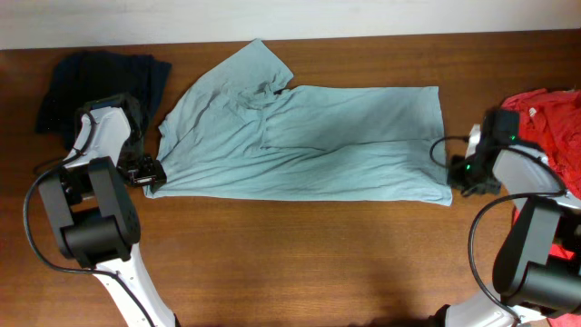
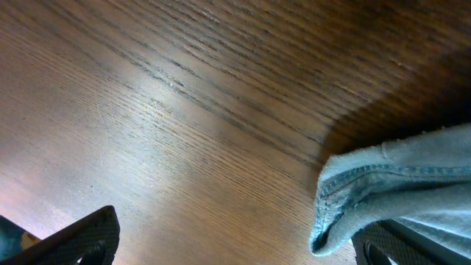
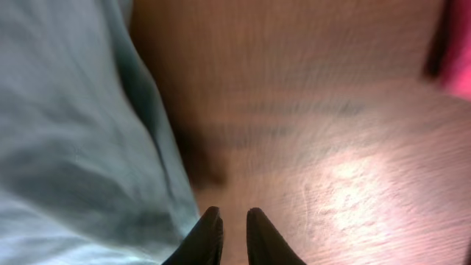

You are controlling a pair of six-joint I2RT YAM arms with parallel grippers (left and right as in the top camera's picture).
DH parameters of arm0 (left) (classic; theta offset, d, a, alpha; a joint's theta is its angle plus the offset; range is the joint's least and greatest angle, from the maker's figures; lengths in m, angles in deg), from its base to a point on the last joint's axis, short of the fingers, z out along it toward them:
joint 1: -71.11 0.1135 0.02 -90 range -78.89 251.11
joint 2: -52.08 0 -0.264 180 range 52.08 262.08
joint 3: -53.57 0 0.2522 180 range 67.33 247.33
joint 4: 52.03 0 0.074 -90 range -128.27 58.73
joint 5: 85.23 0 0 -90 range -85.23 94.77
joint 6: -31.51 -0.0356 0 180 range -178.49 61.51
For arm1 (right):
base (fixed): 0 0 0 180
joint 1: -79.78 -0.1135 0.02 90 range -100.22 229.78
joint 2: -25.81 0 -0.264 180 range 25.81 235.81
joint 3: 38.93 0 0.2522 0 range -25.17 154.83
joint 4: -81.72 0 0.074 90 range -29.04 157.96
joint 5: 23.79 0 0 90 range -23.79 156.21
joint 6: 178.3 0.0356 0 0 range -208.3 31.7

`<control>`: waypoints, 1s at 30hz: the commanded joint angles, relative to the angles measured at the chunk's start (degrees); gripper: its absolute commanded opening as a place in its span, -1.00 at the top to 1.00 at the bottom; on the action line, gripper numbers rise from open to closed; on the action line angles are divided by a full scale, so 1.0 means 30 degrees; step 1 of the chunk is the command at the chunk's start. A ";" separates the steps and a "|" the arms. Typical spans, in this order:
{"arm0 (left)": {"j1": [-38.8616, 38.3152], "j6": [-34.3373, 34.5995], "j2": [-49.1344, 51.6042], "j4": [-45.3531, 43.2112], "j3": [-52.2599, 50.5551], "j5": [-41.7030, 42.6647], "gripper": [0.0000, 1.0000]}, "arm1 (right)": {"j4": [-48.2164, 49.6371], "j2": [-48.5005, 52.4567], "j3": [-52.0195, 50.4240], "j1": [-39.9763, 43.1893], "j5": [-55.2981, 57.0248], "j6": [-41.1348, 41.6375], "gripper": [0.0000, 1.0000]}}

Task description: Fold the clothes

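A light blue T-shirt (image 1: 309, 141) lies spread flat across the middle of the wooden table. My left gripper (image 1: 150, 173) is at the shirt's lower left corner. In the left wrist view its fingers (image 2: 235, 246) are wide open, and a hemmed fold of the shirt (image 2: 383, 191) rests over the right finger. My right gripper (image 1: 458, 174) is at the shirt's right edge. In the blurred right wrist view its fingers (image 3: 233, 228) are nearly together over bare wood, holding nothing, with the shirt (image 3: 73, 132) just to their left.
A dark navy garment (image 1: 100, 77) is bunched at the table's back left, behind the left arm. A red garment (image 1: 549, 118) lies at the right edge, and shows as a red blur in the right wrist view (image 3: 456, 59). The front of the wooden table (image 1: 300, 263) is bare.
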State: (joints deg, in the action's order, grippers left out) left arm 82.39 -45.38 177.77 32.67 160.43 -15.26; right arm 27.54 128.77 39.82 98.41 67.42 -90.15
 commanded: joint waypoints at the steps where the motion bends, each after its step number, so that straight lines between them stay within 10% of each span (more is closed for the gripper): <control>1: 0.0073 0.0058 0.0350 -0.0073 -0.0197 -0.0401 -0.99 | -0.0583 -0.0131 0.1894 0.0044 -0.0991 0.0066 0.58; 8: 0.0080 0.0051 0.0350 -0.0066 -0.0197 -0.0401 -0.99 | -0.2244 -0.0131 0.4546 0.0044 -0.4262 0.0066 0.22; 14: 0.0073 0.0058 0.0350 -0.0073 -0.0197 -0.0401 -0.99 | -0.2346 -0.0124 0.4575 0.0044 -0.4991 0.0066 -1.00; 30: 0.0073 0.0051 0.0350 -0.3235 -0.0197 -0.2754 -0.99 | -0.3592 -0.0124 0.4575 0.0044 -0.4969 -0.0372 -0.97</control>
State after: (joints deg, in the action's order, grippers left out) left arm 82.37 -45.76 177.38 23.31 160.43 -21.21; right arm 16.76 128.77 52.78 98.41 53.17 -90.54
